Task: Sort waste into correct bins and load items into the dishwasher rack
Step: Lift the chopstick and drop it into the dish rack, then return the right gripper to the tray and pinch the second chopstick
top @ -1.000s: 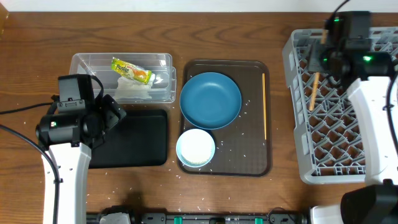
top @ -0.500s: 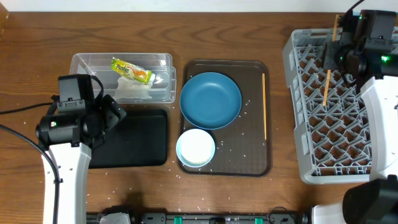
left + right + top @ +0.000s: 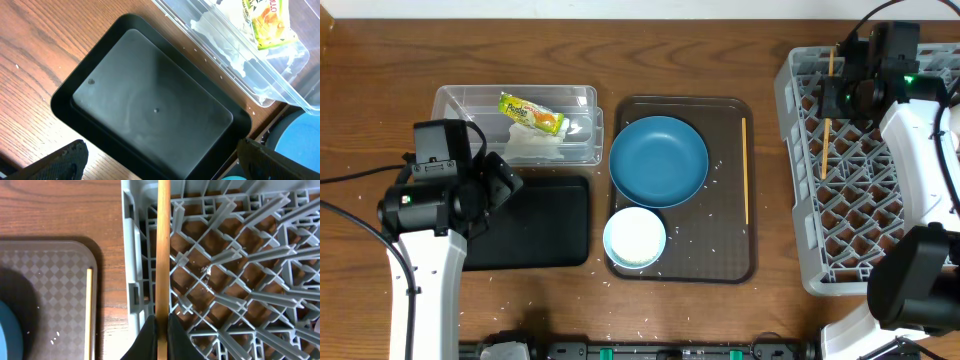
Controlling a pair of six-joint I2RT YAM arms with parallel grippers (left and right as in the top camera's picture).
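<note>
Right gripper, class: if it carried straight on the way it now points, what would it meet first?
Probably the dishwasher rack: the right gripper, shut on a chopstick, points at the lattice just inside its wall. The chopstick tip would likely touch first; depth is unclear.

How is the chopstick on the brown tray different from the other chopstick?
The tray chopstick lies flat on the brown tray, to the right of the blue plate. The held chopstick is over the grey rack. Nothing touches the tray chopstick, but the right gripper pinches the held chopstick between its fingers. Both are thin, wooden and point about the same way.
</note>
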